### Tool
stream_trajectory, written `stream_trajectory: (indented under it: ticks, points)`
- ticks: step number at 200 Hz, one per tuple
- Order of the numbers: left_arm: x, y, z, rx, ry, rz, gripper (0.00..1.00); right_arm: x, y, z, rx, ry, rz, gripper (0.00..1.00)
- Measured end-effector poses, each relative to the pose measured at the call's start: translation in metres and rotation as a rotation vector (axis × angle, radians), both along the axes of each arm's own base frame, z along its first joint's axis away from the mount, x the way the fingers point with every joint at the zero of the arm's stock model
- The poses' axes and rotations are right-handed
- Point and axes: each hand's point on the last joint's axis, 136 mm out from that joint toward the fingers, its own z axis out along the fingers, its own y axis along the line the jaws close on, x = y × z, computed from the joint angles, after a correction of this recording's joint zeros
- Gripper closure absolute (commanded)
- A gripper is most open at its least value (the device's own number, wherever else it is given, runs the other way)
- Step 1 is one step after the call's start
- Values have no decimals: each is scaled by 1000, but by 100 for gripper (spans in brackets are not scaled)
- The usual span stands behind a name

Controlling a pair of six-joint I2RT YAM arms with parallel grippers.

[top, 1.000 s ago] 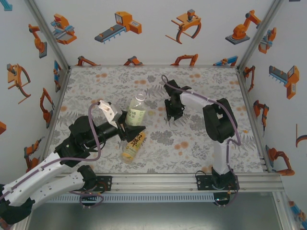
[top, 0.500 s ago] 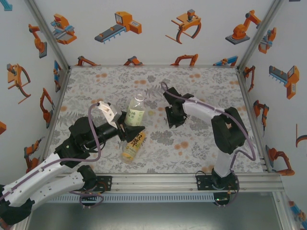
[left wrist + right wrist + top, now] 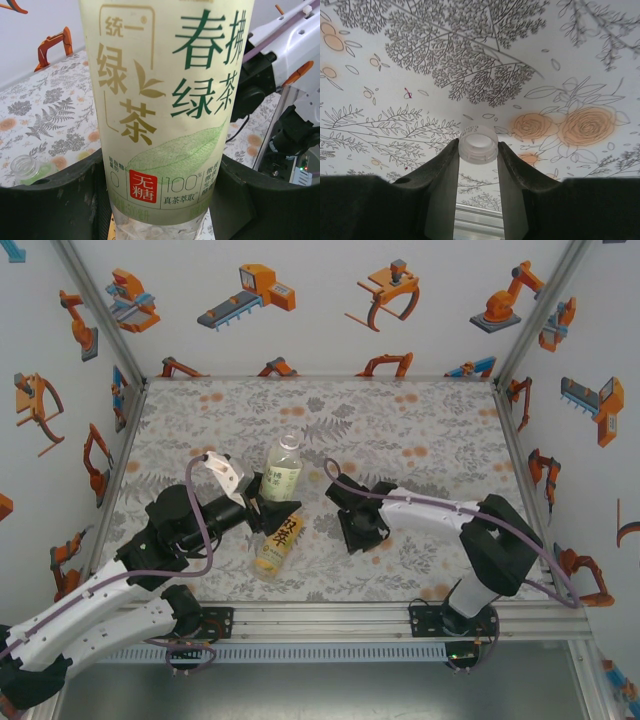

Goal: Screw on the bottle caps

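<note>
Your left arm [image 3: 100, 612], at seven o'clock in the top view, has white shells, black joints and a looping purple cable [image 3: 186, 490]. A white wedge bracket [image 3: 222, 472] sits at its wrist. Your right arm [image 3: 430, 508], at five o'clock, matches it. The base plates [image 3: 450, 620] are black. The left gripper [image 3: 268, 505] and right gripper [image 3: 352, 535] have matte black, scuffed fingers [image 3: 440, 190].

Top camera overlooks the table [image 3: 420, 430]; wrist cameras sit close, left one facing a bottle [image 3: 165, 125].
</note>
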Motion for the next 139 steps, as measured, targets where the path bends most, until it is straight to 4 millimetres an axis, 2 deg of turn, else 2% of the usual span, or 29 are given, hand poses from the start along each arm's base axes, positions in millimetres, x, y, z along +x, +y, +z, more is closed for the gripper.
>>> stream_trajectory:
  ticks: [62, 139]
  points:
    - [0, 0, 0, -3, 4, 3, 100, 1, 3, -3, 2, -21, -22, 58]
    - [2, 0, -1, -4, 13, 7, 100, 4, 5, 11, 34, -57, -25, 59]
